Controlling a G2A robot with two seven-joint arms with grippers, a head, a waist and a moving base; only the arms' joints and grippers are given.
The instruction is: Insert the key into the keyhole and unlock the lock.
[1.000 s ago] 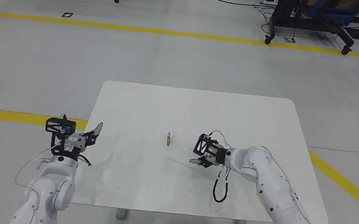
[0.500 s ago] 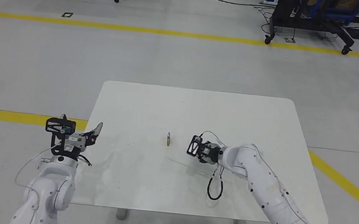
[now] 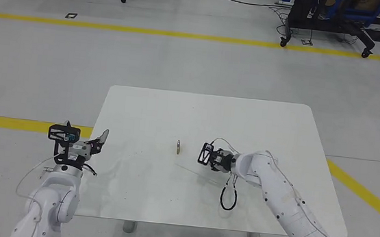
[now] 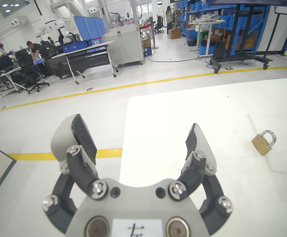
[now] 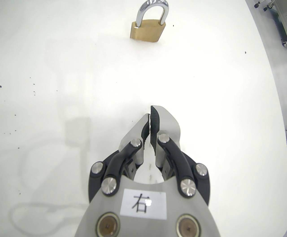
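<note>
A brass padlock (image 3: 178,146) with a silver shackle lies near the middle of the white table (image 3: 259,118). In the right wrist view the padlock (image 5: 148,30) is straight ahead of my right gripper (image 5: 150,119), with a stretch of bare table between them. That gripper is shut on a thin silver key (image 5: 149,124), seen edge-on between the pads. From above, the right gripper (image 3: 204,156) sits just right of the lock. My left gripper (image 3: 100,139) hangs open at the table's left edge, holding nothing; in its own view the left gripper (image 4: 136,125) has the padlock (image 4: 262,143) far off to one side.
A black cable loop (image 3: 227,199) hangs from the right forearm over the table. Yellow floor lines (image 3: 184,34) run past the table, and carts and racks (image 3: 330,22) stand well behind it.
My right gripper has shifted a little to the left, closer to the padlock, and is now shut on the key. The left arm and the padlock have stayed where they were.
</note>
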